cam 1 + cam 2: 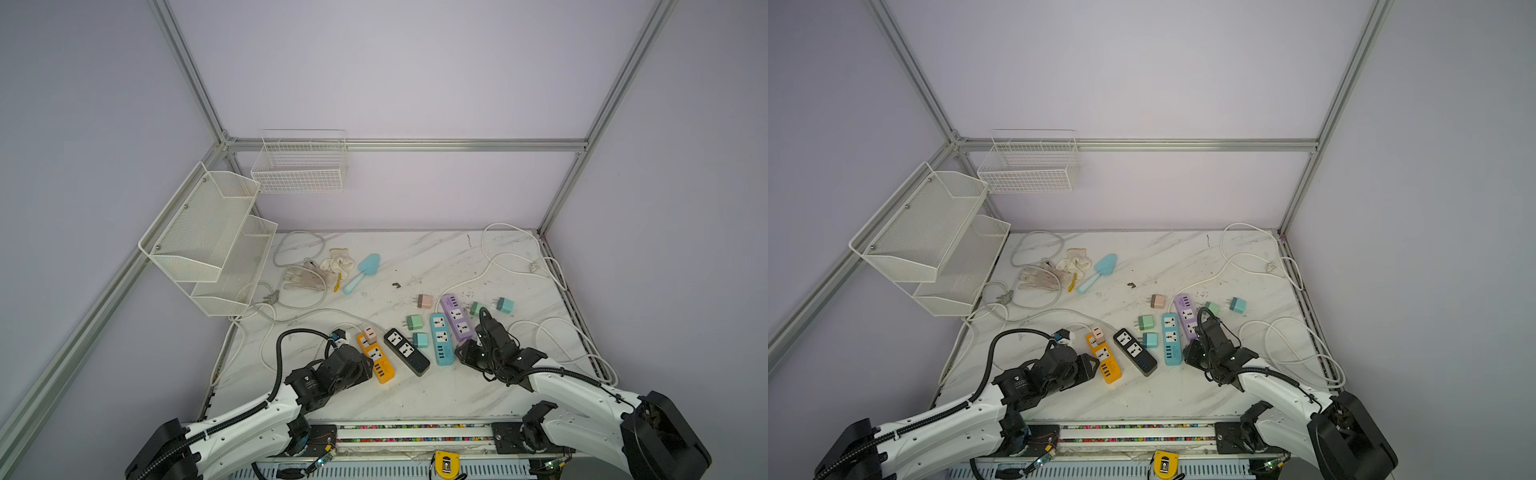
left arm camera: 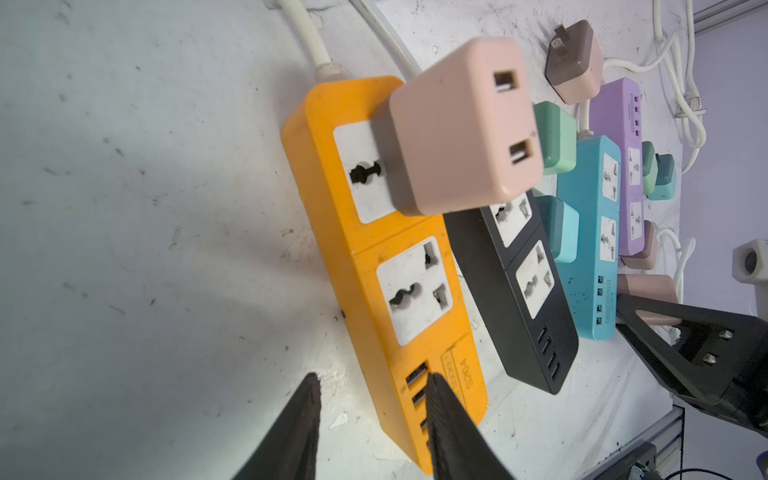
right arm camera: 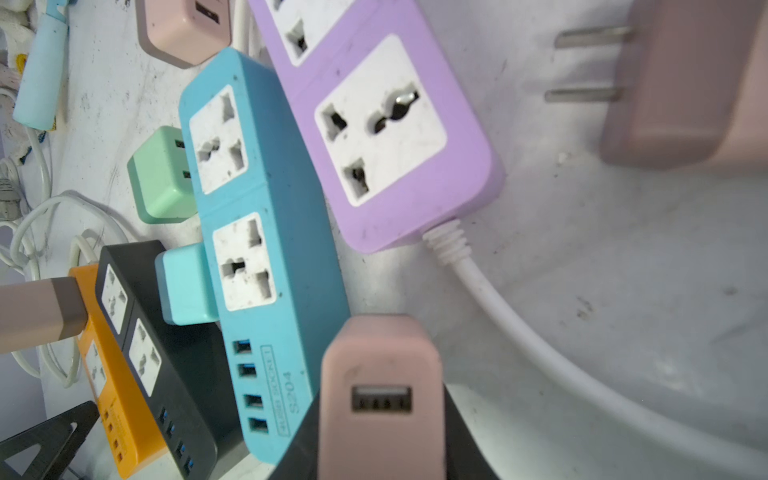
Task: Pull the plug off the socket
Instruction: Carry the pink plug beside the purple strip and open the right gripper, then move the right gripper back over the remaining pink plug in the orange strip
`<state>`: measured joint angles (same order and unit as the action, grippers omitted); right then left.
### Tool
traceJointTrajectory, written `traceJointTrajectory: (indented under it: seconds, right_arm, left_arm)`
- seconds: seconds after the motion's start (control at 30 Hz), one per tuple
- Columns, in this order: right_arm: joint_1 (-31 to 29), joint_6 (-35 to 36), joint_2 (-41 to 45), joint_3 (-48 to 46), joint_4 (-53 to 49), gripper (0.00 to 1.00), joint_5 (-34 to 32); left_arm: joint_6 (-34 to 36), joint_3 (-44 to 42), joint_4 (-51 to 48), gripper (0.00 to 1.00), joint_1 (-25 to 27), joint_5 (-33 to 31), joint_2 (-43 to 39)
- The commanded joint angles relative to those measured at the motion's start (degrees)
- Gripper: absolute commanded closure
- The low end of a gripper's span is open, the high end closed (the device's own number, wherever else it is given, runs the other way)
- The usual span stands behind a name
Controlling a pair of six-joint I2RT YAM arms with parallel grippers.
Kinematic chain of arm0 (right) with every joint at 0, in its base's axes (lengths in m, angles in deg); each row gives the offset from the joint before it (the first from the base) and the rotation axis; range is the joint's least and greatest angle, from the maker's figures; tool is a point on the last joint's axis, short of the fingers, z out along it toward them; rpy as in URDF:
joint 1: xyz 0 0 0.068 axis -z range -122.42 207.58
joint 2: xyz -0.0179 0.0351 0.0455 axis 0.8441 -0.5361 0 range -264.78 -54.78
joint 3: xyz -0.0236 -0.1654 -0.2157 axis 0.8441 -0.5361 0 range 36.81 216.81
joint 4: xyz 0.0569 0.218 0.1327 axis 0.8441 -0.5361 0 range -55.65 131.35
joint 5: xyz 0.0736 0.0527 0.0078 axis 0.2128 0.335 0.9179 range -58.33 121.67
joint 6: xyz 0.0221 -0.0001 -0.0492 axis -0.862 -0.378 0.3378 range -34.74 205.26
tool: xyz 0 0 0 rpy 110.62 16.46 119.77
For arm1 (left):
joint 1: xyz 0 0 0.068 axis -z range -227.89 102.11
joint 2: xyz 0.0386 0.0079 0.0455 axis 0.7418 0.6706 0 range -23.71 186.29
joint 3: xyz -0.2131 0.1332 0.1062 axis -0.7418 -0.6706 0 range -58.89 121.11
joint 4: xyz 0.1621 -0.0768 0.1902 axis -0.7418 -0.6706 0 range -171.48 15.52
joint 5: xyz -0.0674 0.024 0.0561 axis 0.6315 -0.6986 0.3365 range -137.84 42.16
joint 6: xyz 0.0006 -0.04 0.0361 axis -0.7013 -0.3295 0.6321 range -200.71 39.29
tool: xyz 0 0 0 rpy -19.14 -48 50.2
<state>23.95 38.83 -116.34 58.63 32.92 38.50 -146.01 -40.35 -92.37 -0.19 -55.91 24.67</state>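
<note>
A pink plug (image 2: 465, 124) stands in the end socket of the orange socket strip (image 2: 374, 249); both top views show the plug (image 1: 370, 333) (image 1: 1097, 333) on the strip (image 1: 379, 363). My left gripper (image 2: 372, 376) is open at the strip's USB end. One finger lies over the USB ports and the other stands over the table beside the strip. My right gripper (image 3: 380, 415) is shut on a second pink plug (image 3: 380, 374), held clear beside the purple socket strip (image 3: 374, 124) (image 1: 456, 318).
A black strip (image 1: 406, 351) and a blue strip (image 1: 441, 345) lie between the arms. Loose green, teal and pink plugs (image 1: 414, 322) lie around them. Another pink plug (image 3: 685, 83) lies near the purple strip. White cables (image 1: 552, 332) loop at right. Gloves, a blue trowel (image 1: 361, 272) and wire baskets (image 1: 216, 237) are at back left.
</note>
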Motion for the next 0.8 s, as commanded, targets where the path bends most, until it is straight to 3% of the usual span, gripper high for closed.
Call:
traceJointTrajectory:
  seconds: [0.0, 0.6, 0.77]
  right_arm:
    - [0.49, -2.08, -0.07, -0.38, -0.45, 0.7, -1.12]
    - [0.5, -3.02, -0.11, 4.3, -7.21, 0.28, -6.1]
    - [0.58, -1.62, 3.13, 8.71, -13.63, 0.21, -12.14]
  left_arm:
    - [1.19, 5.62, -0.44, 0.57, 0.2, -1.67, -1.22]
    - [4.29, 6.3, -3.46, 0.54, 0.12, -5.76, -6.13]
    - [5.47, 6.94, -5.3, 0.53, -0.02, -7.18, -7.2]
